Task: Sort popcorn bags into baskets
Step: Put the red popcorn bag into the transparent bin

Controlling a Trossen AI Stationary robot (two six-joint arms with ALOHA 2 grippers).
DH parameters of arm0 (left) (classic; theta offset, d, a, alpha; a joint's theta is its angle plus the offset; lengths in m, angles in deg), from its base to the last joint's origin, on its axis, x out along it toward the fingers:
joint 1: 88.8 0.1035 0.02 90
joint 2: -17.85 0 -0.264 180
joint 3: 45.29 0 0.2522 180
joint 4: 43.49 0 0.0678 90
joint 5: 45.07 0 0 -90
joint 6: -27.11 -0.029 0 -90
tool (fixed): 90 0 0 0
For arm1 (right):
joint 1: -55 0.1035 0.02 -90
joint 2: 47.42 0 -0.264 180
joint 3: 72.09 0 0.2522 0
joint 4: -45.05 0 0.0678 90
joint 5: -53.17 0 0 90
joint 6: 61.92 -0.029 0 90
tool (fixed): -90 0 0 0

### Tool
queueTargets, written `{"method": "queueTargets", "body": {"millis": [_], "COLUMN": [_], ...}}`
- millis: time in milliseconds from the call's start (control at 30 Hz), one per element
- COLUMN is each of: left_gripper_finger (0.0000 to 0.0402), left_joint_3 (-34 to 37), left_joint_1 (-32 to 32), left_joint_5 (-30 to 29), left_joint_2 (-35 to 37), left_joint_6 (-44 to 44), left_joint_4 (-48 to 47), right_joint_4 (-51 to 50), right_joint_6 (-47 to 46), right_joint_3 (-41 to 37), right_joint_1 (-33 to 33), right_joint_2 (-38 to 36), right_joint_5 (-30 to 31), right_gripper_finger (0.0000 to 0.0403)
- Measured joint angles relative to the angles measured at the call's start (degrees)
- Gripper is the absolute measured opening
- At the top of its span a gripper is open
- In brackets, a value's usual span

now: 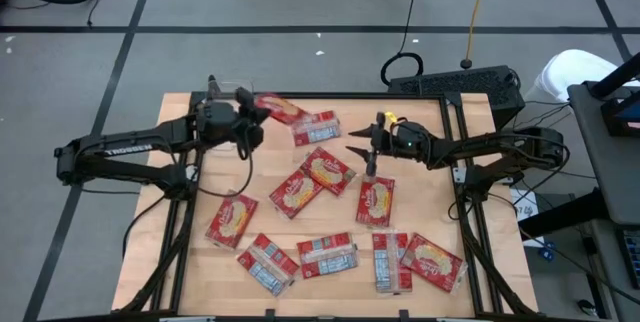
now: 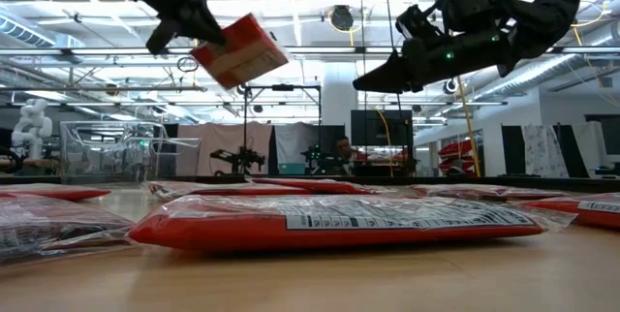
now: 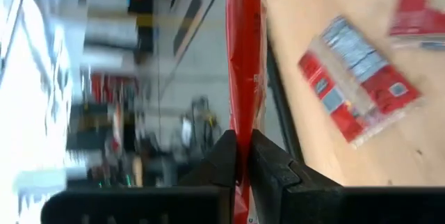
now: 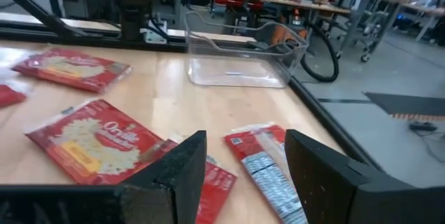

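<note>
**Wooden table, one packet aloft**

Nearest, loose popcorn bags flat across table. Above them, right gripper partly open, holding nothing. Farther back, left gripper clamped edge-on round raised packet, seemingly over clear basket.

White script reading "Orville" stands on the flat red popcorn packet with the yellow-cream popcorn picture lying on the wooden table. Pale lettering on the dark left arm appears to read "TROSSEN". The fine print on the white-grey label panels of the other packets cannot be read.
</note>
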Motion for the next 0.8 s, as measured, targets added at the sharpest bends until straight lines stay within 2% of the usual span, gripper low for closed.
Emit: {"method": "queueTargets", "body": {"millis": [100,333,500,633,800], "left_gripper_finger": [0.0015,0.0019,0.0022,0.0014,0.0014], "left_joint_3": [0.0,0.0,0.0,0.0,-2.0], "left_joint_1": [0.0,-2.7,-4.9,-5.7,-6.4], "left_joint_5": [-5.4,-17.6,-22.8,-29.5,-31.1], "left_joint_2": [-0.2,-1.3,-1.3,-1.3,-1.3], "left_joint_6": [8.3,29.5,41.1,50.2,63.4], "left_joint_4": [-0.1,1.7,2.5,2.5,1.0], "right_joint_4": [-0.1,0.4,0.3,0.1,-0.1], "right_joint_6": [-0.8,-1.7,-2.0,-2.0,-2.0], "right_joint_3": [0.0,0.0,-0.1,-0.1,-0.1], "right_joint_1": [0.8,1.3,1.3,1.3,1.3], "right_joint_2": [0.0,0.0,0.0,0.0,0.0], "right_joint_5": [0.0,0.1,0.2,0.2,0.2], "right_gripper_finger": [0.0189,0.0186,0.0185,0.0185,0.0185]}}
